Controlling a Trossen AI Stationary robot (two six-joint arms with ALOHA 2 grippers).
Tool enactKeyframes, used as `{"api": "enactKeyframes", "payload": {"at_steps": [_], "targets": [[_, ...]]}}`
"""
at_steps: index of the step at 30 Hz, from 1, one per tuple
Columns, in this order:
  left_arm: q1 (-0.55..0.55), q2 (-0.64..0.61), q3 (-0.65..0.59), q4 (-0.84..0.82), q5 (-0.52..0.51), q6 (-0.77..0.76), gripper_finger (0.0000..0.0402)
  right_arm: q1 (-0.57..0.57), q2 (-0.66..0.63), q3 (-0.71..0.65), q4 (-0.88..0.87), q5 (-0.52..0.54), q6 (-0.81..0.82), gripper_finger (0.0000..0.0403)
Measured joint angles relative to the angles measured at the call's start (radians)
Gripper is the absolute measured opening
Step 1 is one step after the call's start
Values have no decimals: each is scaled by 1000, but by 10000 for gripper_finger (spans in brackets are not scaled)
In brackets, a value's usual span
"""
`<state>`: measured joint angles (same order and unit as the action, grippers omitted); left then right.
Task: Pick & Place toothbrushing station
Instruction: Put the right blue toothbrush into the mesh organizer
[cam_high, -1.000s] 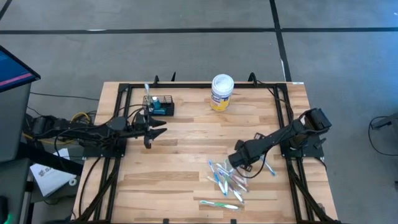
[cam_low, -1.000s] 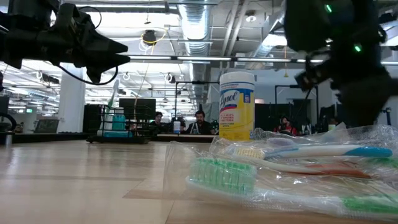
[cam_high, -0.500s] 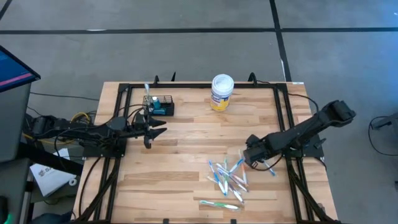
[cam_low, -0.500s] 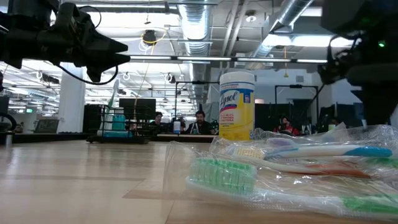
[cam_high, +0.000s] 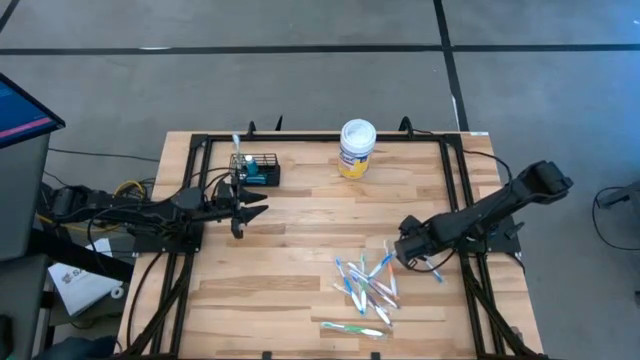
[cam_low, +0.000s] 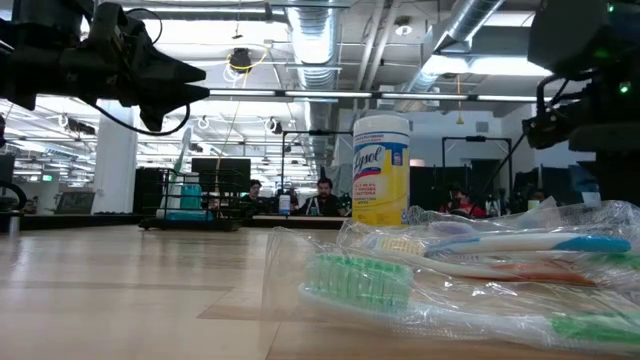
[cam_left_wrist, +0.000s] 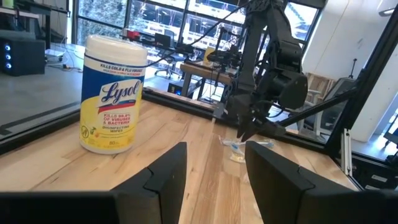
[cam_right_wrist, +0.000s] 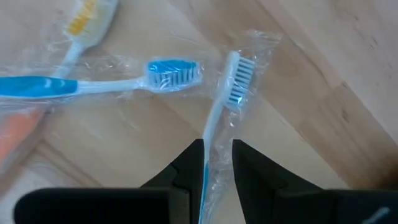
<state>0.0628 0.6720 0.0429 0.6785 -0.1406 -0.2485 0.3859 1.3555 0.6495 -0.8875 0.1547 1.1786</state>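
The toothbrushing station (cam_high: 258, 170), a small black wire basket, stands at the table's far left with a toothbrush upright in it. My left gripper (cam_high: 250, 210) hovers level and open just in front of the basket, with nothing between its fingers (cam_left_wrist: 168, 180). Several wrapped toothbrushes (cam_high: 365, 285) lie in a pile at the near middle. My right gripper (cam_high: 408, 250) points down at the pile's right edge. It is part open around a blue-handled toothbrush (cam_right_wrist: 231, 81) in a clear wrapper. My right gripper has the wrapped toothbrush's handle (cam_right_wrist: 207, 152) between its two parted fingers, below the neck. The fingers come from above, pointing down, and lie across the handle. The head (cam_right_wrist: 239, 74) sticks out beyond the fingers. The brush lies on the table.
A white-lidded yellow-labelled wipes tub (cam_high: 356, 148) stands at the far middle. Another blue brush (cam_high: 433, 268) lies alone right of the gripper. A black frame rail (cam_high: 330, 138) runs around the table's edges. Bare wood lies between the basket and the pile.
My right gripper has gone from over the toothbrush pile toward the table's right edge, mostly in the first half second, as its arm drew back. Its fingers have stayed as they were. My left gripper has kept still.
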Motion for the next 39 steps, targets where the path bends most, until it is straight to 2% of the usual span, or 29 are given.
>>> {"api": "enactKeyframes", "payload": {"at_steps": [14,20,25,29,33,39], "targets": [[0,0,0,-3,0,0,158,0,114,4,44,-30,-65,74],[0,0,0,-3,0,0,158,0,104,1,48,-31,-72,12],[0,0,0,-3,0,0,158,0,44,-1,35,-20,-64,9],[0,0,0,-3,0,0,158,0,-13,3,34,24,-55,7],[0,0,0,-1,0,0,158,0,-68,33,52,116,-64,4],[0,0,0,28,0,-6,158,-3,-134,98,232,297,-235,3]]}}
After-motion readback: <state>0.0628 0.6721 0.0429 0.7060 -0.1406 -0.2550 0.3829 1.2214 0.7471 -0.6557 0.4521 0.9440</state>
